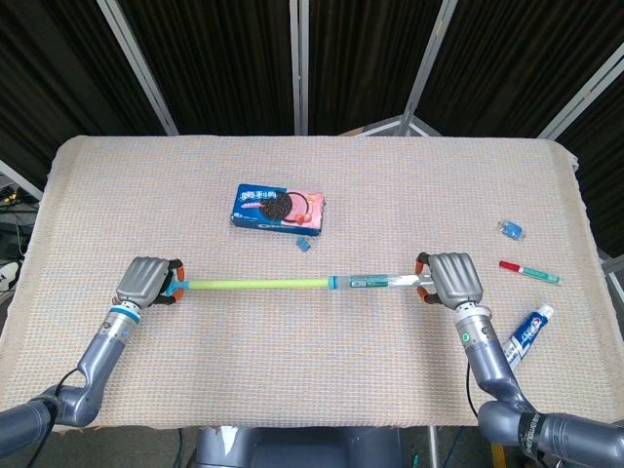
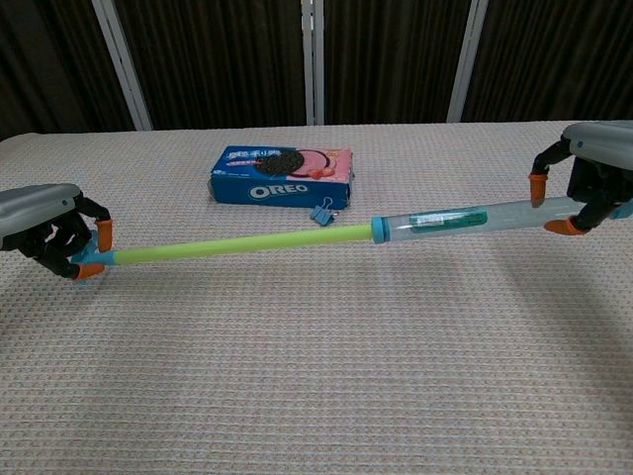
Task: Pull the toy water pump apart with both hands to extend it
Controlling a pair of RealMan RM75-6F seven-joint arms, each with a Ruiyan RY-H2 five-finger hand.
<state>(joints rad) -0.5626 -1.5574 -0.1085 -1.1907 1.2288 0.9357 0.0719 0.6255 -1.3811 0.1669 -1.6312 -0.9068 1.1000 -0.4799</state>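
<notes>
The toy water pump [image 1: 302, 284] stretches almost straight across the middle of the cloth-covered table [image 1: 312, 380], held up off the surface. The left hand [image 1: 144, 283] sits at the lower left, its fingers curled tight around the blue handle at the end of the yellow-green rod. The right hand [image 1: 454, 280] is at the lower right, orange-tipped fingers [image 2: 539, 185] pinched around the far end of the clear barrel. In the chest view the same pump [image 2: 326, 237] rises slightly from the left hand [image 2: 49, 226] at the left edge to the right hand [image 2: 597, 176] at the right edge, with the blue collar about midway along.

At the lower right of the head view a toothpaste tube [image 1: 524, 336] lies near the right forearm. A little further up, a red and green pen [image 1: 529, 271], then a small blue clip [image 1: 510, 230].

Beyond the pump, left of centre, a blue binder clip [image 1: 304, 245] lies just beside an Oreo box [image 1: 278, 208].
</notes>
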